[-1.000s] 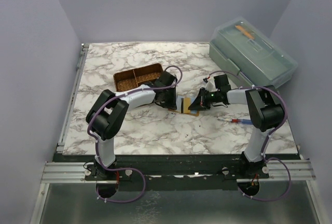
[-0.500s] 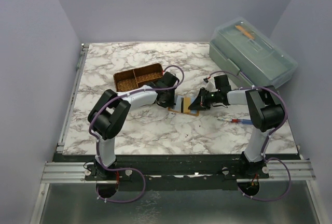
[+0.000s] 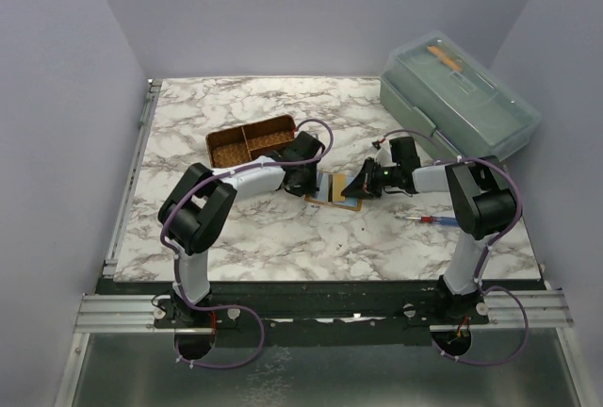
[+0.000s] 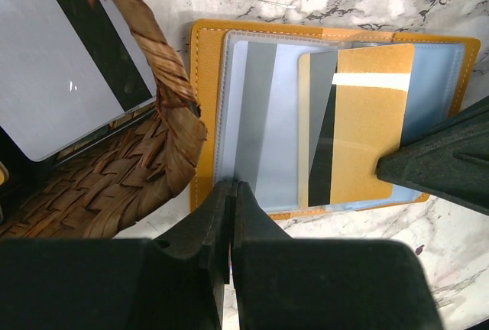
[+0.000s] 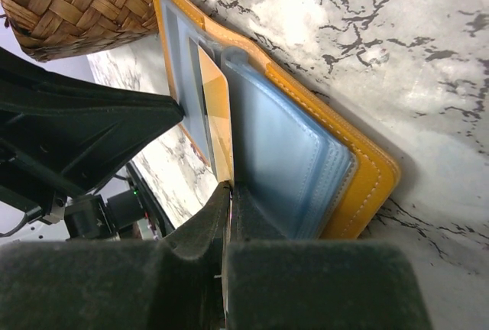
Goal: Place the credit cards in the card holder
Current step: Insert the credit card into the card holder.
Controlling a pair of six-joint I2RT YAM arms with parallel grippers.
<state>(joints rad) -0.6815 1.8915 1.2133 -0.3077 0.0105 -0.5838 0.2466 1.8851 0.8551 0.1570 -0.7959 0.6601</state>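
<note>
The card holder [image 3: 343,192], an orange-tan wallet with clear sleeves, lies open on the marble between both grippers. My right gripper [image 5: 229,186] is shut on a yellowish card [image 5: 216,116], whose far end sits in a sleeve of the wallet [image 5: 359,185]. In the left wrist view this card [image 4: 367,116] lies partly in the left sleeve, and a pale blue card [image 4: 260,116] lies in the same sleeve. My left gripper [image 4: 233,186] is shut, with its tips at the near edge of the left sleeve. A white-grey card [image 4: 61,78] lies in the basket.
A brown woven divided basket [image 3: 250,140] stands just left of the wallet, and its rim [image 4: 145,40] touches the wallet's edge. A grey-green lidded box [image 3: 462,96] stands at the back right. A red and blue pen-like tool [image 3: 435,222] lies by the right arm.
Both grippers and the wallet have hardly moved. The yellowish card stays in my right gripper at the sleeve.
</note>
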